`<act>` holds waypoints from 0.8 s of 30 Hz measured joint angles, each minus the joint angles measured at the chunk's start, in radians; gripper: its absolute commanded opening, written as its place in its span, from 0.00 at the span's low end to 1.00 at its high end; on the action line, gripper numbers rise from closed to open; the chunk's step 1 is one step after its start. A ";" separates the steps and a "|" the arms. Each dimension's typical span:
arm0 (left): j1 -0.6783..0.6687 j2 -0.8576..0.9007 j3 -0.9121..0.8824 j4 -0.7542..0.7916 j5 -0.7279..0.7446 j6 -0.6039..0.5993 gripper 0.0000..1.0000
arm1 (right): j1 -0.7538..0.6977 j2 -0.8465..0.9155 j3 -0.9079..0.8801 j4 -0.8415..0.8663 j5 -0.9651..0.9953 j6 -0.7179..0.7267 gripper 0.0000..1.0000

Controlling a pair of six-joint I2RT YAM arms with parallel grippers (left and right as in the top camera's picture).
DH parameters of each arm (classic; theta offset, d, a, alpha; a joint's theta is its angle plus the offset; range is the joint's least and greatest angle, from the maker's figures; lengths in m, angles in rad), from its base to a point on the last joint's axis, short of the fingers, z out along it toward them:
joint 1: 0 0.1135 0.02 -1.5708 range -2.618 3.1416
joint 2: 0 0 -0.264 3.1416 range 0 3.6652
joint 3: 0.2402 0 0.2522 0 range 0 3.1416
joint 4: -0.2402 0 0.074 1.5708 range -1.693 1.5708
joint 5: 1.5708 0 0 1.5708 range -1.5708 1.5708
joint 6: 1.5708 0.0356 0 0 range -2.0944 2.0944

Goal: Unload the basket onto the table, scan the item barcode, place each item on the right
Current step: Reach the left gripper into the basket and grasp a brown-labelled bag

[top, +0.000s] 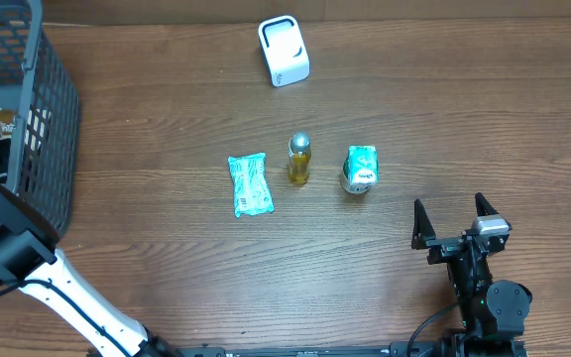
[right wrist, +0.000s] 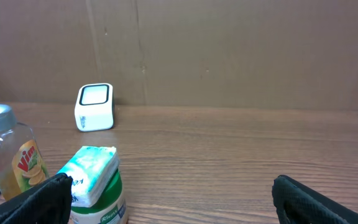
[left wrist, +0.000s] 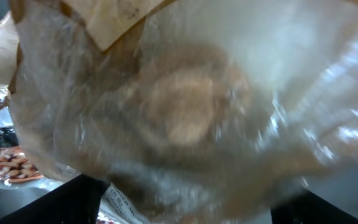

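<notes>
both fingers [left wrist: 48, 202] of my left gripper [left wrist: 185, 200] stand wide, showing only at the bottom corners of the wrist view. that arm reaches down into the basket [top: 43, 129]. a clear bag [left wrist: 191, 112] with something pale and round inside fills the gap between the fingers and the space ahead of them. it is blurred and very close, so i cannot tell whether the pads press on it. off to the left of the left finger lies a snack packet [left wrist: 5, 165].

my right gripper [top: 452, 220] hovers over the table [top: 484, 109] with its fingers spread wide, holding nothing. ahead of those fingers and to their left stands a tissue pack [top: 361, 169]. a bottle [top: 298, 159] stands just beside it, further left, and a teal packet [top: 250, 184] lies further left again. the scanner [top: 284, 51] sits far ahead of the right fingers and to their left, well apart from all three.
</notes>
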 measured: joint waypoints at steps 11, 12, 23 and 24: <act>0.000 0.019 0.011 0.005 -0.047 0.006 0.69 | 0.000 0.000 0.000 0.000 0.000 0.000 1.00; 0.000 0.019 0.011 0.006 -0.048 0.005 0.63 | 0.000 0.000 0.000 0.000 0.000 0.000 1.00; 0.000 0.019 0.055 -0.032 -0.015 -0.021 0.17 | 0.000 0.000 0.000 0.000 0.000 0.000 1.00; 0.000 0.019 0.066 -0.046 0.012 -0.023 0.14 | 0.000 0.000 0.000 0.000 0.000 0.000 1.00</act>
